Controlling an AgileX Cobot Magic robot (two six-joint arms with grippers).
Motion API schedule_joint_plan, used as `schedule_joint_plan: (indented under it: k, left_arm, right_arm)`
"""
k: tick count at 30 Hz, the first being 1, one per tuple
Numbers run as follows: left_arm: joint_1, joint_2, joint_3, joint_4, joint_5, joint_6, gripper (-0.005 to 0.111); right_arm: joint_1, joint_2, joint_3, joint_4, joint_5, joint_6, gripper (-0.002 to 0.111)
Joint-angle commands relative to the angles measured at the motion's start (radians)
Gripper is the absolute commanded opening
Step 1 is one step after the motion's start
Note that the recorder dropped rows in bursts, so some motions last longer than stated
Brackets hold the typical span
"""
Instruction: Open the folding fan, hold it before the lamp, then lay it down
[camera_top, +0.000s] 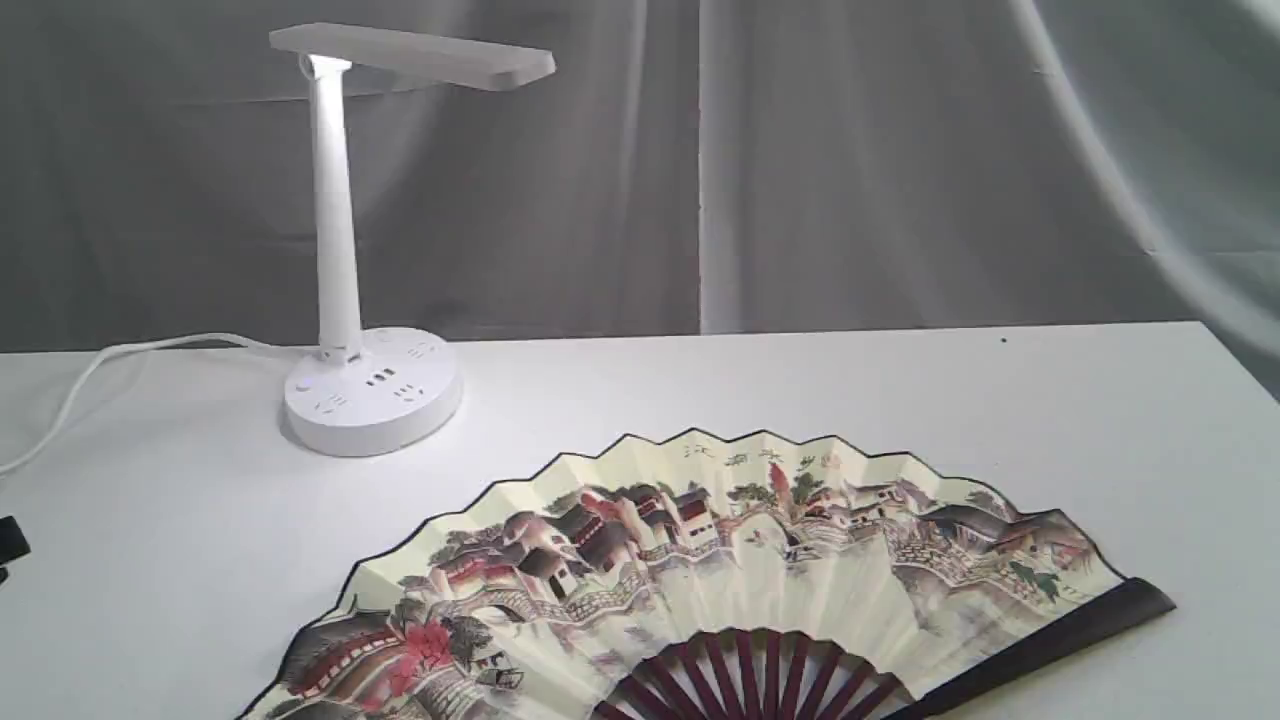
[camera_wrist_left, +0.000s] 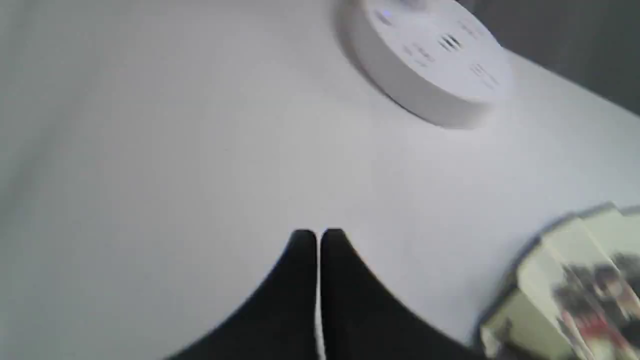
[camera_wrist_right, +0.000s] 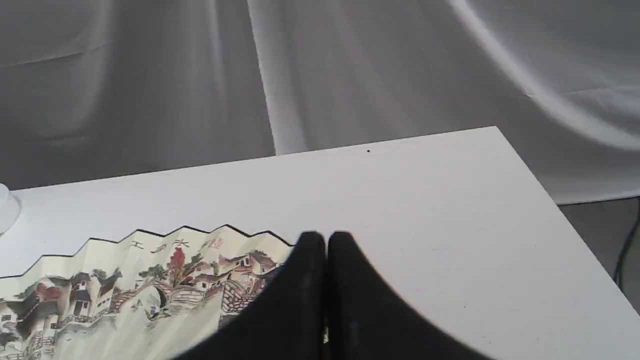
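Left gripper (camera_wrist_left: 318, 235): pressed shut, empty, over the table (camera_wrist_left: 150, 150); fan (camera_wrist_left: 575, 280) apart to its right, lamp (camera_wrist_left: 430, 60) base farther off. Right gripper (camera_wrist_right: 326, 237): likewise shut, gripping nothing, near the fan's right end. One fan, spread open, flat on the near table. One lamp, upright, far left. Two grippers.

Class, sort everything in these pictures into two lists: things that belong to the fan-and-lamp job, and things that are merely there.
Belongs to the job:
folding fan, lying spread open
lamp, standing upright, apart from the fan

Merely there:
white table, under both
grey curtain, hanging behind
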Motion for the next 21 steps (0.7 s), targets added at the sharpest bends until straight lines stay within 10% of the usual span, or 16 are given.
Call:
schedule_joint_plan:
  k: [1,11,15,21]
  left_arm:
    - [-0.040,-0.013,-0.053,-0.117,0.201,0.104,0.000]
    - [-0.334,0.112,-0.603,-0.043,1.764,0.534,0.000]
    - [-0.440,0.035,-0.614,-0.061,1.761,0.445,0.000]
    - [-0.547,-0.234,-0.521,-0.596,1.629,0.734,0.000]
  right_arm:
    - [0.001,-0.007,0.019,0.006,-0.043,-0.007,0.000]
    - [0.001,-0.007,0.023,0.006,-0.054,-0.007,0.000]
    - [0.001,-0.007,0.023,0.006,-0.048,-0.007,0.000]
    - [0.001,-0.007,0.023,0.006,-0.046,-0.007,0.000]
